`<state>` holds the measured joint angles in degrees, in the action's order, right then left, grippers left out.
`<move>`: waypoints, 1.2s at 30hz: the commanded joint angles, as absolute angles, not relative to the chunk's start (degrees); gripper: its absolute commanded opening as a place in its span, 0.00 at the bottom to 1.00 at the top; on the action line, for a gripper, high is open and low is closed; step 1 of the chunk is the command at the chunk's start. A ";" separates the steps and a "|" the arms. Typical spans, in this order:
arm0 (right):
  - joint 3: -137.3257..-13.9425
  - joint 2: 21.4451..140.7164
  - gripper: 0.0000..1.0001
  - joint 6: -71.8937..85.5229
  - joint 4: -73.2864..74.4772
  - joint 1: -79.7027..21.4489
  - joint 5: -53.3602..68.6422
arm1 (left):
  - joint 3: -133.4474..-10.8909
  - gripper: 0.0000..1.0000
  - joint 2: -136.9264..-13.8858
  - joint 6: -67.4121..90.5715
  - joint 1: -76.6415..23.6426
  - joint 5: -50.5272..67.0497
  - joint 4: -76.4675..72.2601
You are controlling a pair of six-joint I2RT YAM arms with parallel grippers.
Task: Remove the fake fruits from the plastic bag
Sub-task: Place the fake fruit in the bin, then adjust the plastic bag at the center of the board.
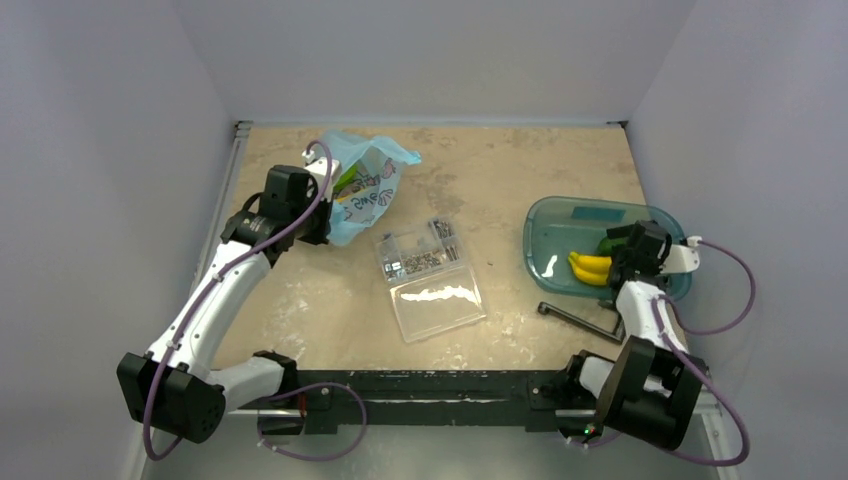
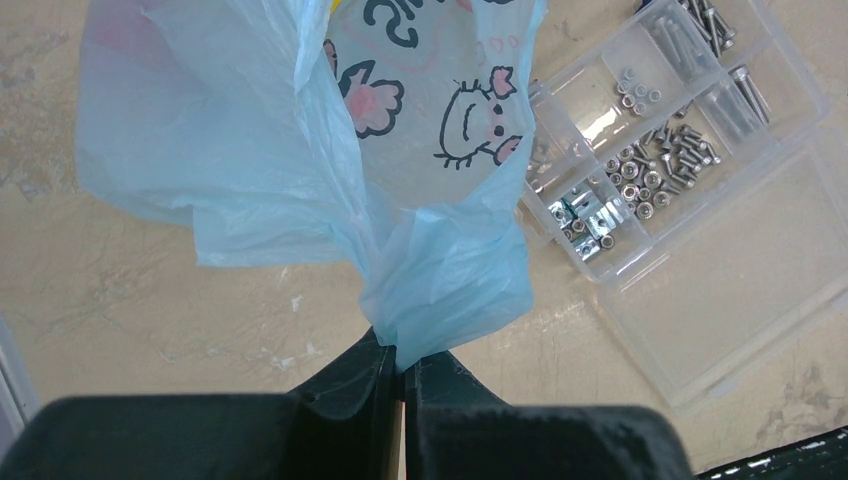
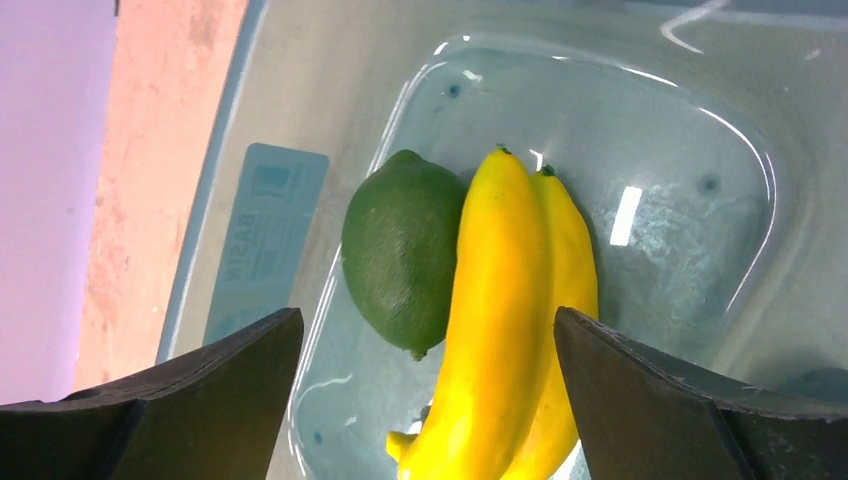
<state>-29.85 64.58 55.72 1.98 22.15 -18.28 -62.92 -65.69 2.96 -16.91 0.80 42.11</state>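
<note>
The light-blue plastic bag (image 1: 362, 185) with pink cartoon prints lies at the back left of the table. My left gripper (image 2: 403, 368) is shut on a bunched fold of the bag (image 2: 440, 280). Yellow bananas (image 3: 510, 320) and a green fruit (image 3: 400, 245) lie in the teal tray (image 1: 560, 225) on the right. My right gripper (image 3: 428, 345) hangs open just above them, its fingers either side of the bananas and clear of them. In the top view the bananas (image 1: 590, 267) show beside that gripper (image 1: 628, 252). Something green and yellow shows at the bag's mouth (image 1: 350, 185).
A clear compartment box (image 1: 428, 278) of screws and nuts lies open mid-table, right beside the bag. A black hex key (image 1: 582, 318) lies in front of the tray. Grey walls enclose the table on three sides.
</note>
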 commanded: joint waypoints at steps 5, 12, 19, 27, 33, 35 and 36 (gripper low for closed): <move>-32.44 55.93 0.99 45.02 0.36 18.41 -13.83 | -64.84 0.00 -65.17 3.86 -16.79 -1.64 41.27; -41.10 58.80 0.99 37.85 -4.85 -6.42 -12.29 | -65.44 0.00 -66.47 3.88 -16.78 -2.61 42.04; -40.73 69.18 0.99 38.79 -25.24 -25.04 -1.21 | -65.91 0.00 -67.61 3.61 -16.79 -2.95 42.63; -52.63 91.46 0.65 44.69 -41.07 -41.93 1.93 | -66.87 0.00 -70.06 3.17 -16.76 -4.60 44.49; -64.79 105.75 0.38 47.60 -44.74 -48.23 2.48 | -67.05 0.00 -71.44 2.92 -16.79 -5.19 44.88; -68.44 109.57 0.36 48.21 -44.59 -48.80 0.98 | -66.95 0.00 -71.51 2.85 -16.79 -5.19 44.96; -69.89 111.37 0.36 48.57 -44.42 -48.86 0.23 | -66.71 0.00 -71.46 2.82 -16.79 -5.12 44.78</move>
<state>-63.55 106.85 46.33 -39.57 -48.49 1.78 -64.62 -71.40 2.92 -16.91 -4.10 44.82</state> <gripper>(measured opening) 0.370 0.009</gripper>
